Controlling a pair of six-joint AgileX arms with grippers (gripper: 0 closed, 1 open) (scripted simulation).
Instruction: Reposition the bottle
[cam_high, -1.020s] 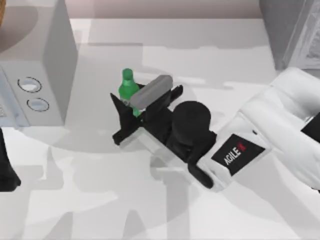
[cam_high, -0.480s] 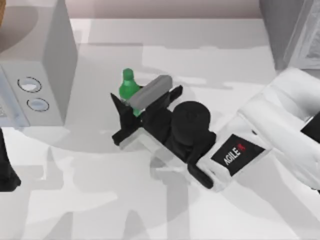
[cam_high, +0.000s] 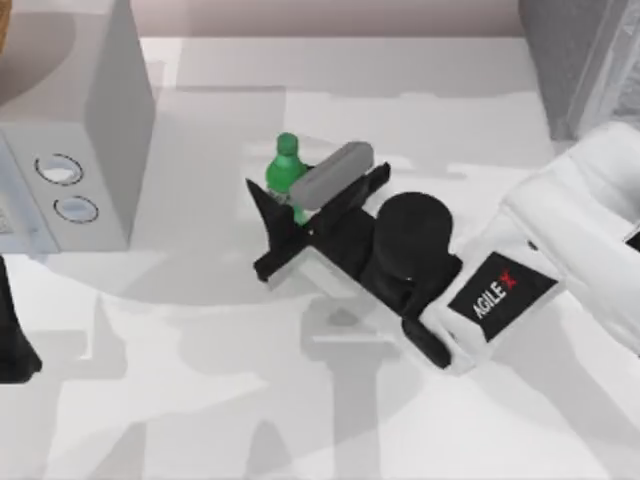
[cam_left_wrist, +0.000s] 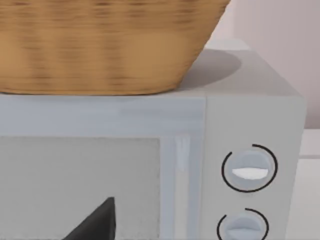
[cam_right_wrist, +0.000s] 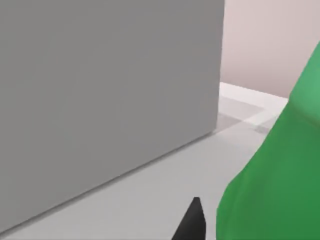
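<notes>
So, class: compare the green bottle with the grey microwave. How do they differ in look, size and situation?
The bottle is bright green and slim with a rounded cap; the microwave is pale grey and boxy with two round dials. The bottle is far smaller. The right gripper sits around the bottle; nothing grips the microwave, which carries a wicker basket on top. Both stand upright.

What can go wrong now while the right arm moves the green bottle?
1. The right pincer seems to grip the bottle low on its body, so the tall bottle may tilt or slip.
2. The microwave stands close on the left; a swing that way could knock the bottle against it.
</notes>
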